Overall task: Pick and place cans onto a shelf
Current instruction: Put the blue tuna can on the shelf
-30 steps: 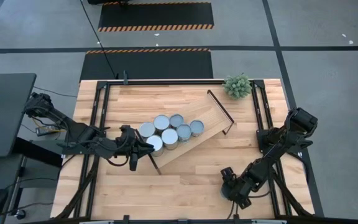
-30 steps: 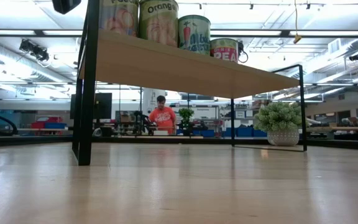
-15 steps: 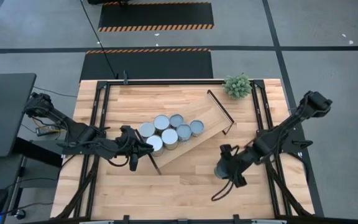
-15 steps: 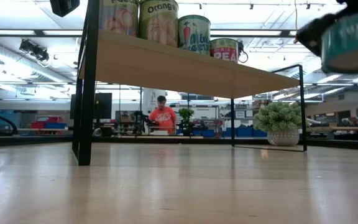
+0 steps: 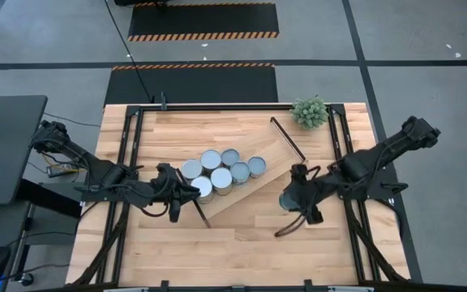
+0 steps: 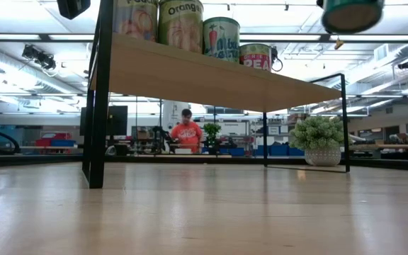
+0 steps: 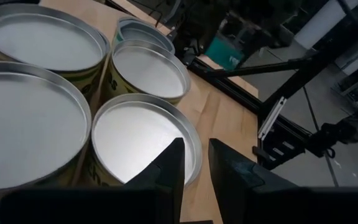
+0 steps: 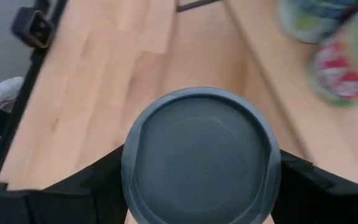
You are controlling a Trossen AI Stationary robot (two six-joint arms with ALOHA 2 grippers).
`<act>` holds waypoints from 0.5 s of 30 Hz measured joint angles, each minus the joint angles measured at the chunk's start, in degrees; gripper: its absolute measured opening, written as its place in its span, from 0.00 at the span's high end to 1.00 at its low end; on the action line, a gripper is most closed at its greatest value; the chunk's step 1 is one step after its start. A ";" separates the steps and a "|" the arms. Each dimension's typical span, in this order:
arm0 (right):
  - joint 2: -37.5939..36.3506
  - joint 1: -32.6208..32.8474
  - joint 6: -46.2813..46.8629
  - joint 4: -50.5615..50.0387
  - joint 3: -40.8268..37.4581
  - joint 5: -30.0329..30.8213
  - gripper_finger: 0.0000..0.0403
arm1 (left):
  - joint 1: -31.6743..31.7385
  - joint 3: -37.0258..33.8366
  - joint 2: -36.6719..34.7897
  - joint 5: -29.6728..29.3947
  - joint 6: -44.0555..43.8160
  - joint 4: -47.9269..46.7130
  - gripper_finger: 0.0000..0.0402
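High view: the right gripper (image 5: 292, 199) has swung in from near the tabletop's near right corner to a spot just off the shelf (image 5: 271, 148) on its right-hand side, roughly mid-table, within the last second. It carries a can (image 8: 201, 154); the right wrist view shows the dark round top of that can filling the space between the two fingers (image 8: 98, 180), which clamp it from either side, so the claw is closed on the can and not empty. Low view puts the carried can (image 6: 350, 13) well up in the air, at about the level of the cans already on the plank, with its base clear of the shelf (a second ago it had not entered that picture at all). Seven cans (image 5: 220, 172) stand bunched at the shelf's left end, tops pale, sides touching or nearly so. The left gripper (image 5: 174, 191) sits at that same left end beside the cluster, unmoved over the second, fingers nearly together with a narrow gap and nothing between them. Judgement: the pick is done and the carry is well along; what remains for this can is to come over the bare right part of the plank, lower and let go. Main risk looks like clipping the black end bar (image 5: 288, 139) on the way in.
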 joint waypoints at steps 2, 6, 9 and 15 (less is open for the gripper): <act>0.02 -1.92 -0.45 -2.94 2.01 0.02 0.27 | 0.02 0.00 0.00 -0.60 0.01 0.04 0.81; 0.02 -5.78 -3.81 -5.99 4.09 1.30 0.27 | 0.02 -0.01 0.00 -0.82 0.09 -0.01 0.81; 0.02 -10.10 -7.96 -6.17 4.27 1.60 0.27 | 0.02 0.00 0.00 -0.82 0.09 -0.28 0.81; 2.09 -21.85 -17.18 -6.64 4.30 -0.52 0.27 | 0.02 -0.01 0.00 -1.00 0.04 -0.44 0.81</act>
